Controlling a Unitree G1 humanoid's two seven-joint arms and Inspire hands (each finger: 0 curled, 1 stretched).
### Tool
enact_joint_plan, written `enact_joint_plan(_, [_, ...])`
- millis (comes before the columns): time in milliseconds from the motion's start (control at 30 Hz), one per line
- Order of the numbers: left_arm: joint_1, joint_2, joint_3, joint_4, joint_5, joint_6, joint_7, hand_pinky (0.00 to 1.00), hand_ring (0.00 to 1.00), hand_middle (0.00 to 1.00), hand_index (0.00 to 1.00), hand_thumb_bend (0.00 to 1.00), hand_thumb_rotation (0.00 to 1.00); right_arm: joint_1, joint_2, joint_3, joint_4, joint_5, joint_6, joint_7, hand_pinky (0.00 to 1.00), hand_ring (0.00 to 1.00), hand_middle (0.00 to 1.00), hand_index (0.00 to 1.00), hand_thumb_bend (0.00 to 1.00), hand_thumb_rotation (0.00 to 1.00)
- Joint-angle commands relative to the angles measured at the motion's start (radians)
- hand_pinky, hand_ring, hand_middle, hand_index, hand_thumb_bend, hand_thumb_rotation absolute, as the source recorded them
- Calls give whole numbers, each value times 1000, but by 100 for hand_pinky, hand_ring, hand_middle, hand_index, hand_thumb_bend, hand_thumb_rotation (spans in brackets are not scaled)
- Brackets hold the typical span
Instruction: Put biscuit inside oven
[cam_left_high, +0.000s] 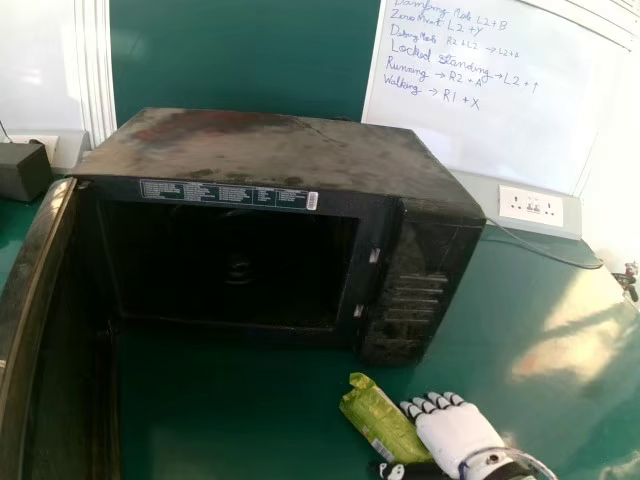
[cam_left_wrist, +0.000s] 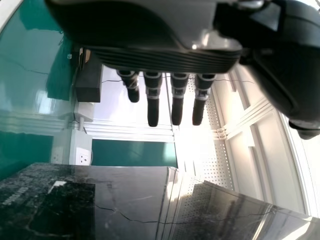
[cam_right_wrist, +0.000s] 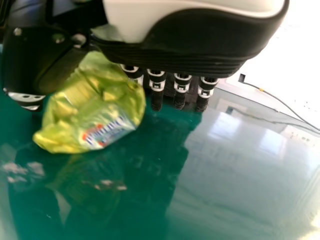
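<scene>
1. Biscuit packet (cam_left_high: 378, 415), bright green and crinkly, is outside the oven (cam_left_high: 270, 150), in front of its control-panel end. It sits at a slant over the green table (cam_left_high: 230, 430); I cannot tell whether its underside touches the tabletop.

2. The right hand (cam_left_high: 455, 435) is right beside it, white-backed, with its fingertips close to the wrapper in the head view. The right wrist view puts the packet between the thumb and the fingers. Those fingers are slightly apart and only gently bent, and the thumb stands out on the packet's other side. I can't make out a firm squeeze, nor tell how much of the hand touches the wrapper.

3. The left hand (cam_left_wrist: 152, 102) shows in its own wrist view, fingers straight and a little apart, thumb held away from them, with nothing between. Past it is a dark, glossy surface (cam_left_wrist: 130, 202); I cannot tell which part that is.

4. The oven stands with its door (cam_left_high: 45, 300) swung wide on the robot's left, and its dark inside faces us. Its top looks dusty and smudged.

5. Behind it are a green panel (cam_left_high: 240, 55) and a whiteboard (cam_left_high: 500, 130) with handwriting. A wall socket (cam_left_high: 531, 207) sits below the whiteboard, and a dark box (cam_left_high: 22, 172) is beyond the door.
</scene>
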Motion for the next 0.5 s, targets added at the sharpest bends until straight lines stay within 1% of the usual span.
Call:
enact_joint_plan(0, [20,-7,8,4,-21,-14,-9,100,88,93,90,84,100,-14,8,13,12,-2,11,-14,100,100,100,100,87,100])
enact_joint_plan(100, [30,0,-1,-3,-55,1,-24,100,88,93,89,83,100,-22,7,19,31,4,14,-27,100,100,100,100,87,100])
enact_joint_plan(200, [27,-9,8,-2,-36,-3,-16,100,88,93,90,83,100,-36,11,34,53,-4,21,-41,100,100,100,100,88,100])
enact_joint_plan(333, [29,-4,-2,-9,-56,1,-23,100,88,92,89,83,100,-59,18,64,93,-27,29,-78,100,100,100,100,87,100])
enact_joint_plan(467, [42,-7,-2,-17,-52,10,-20,100,87,92,89,81,100,-78,27,86,120,-26,41,-104,100,100,100,100,86,100])
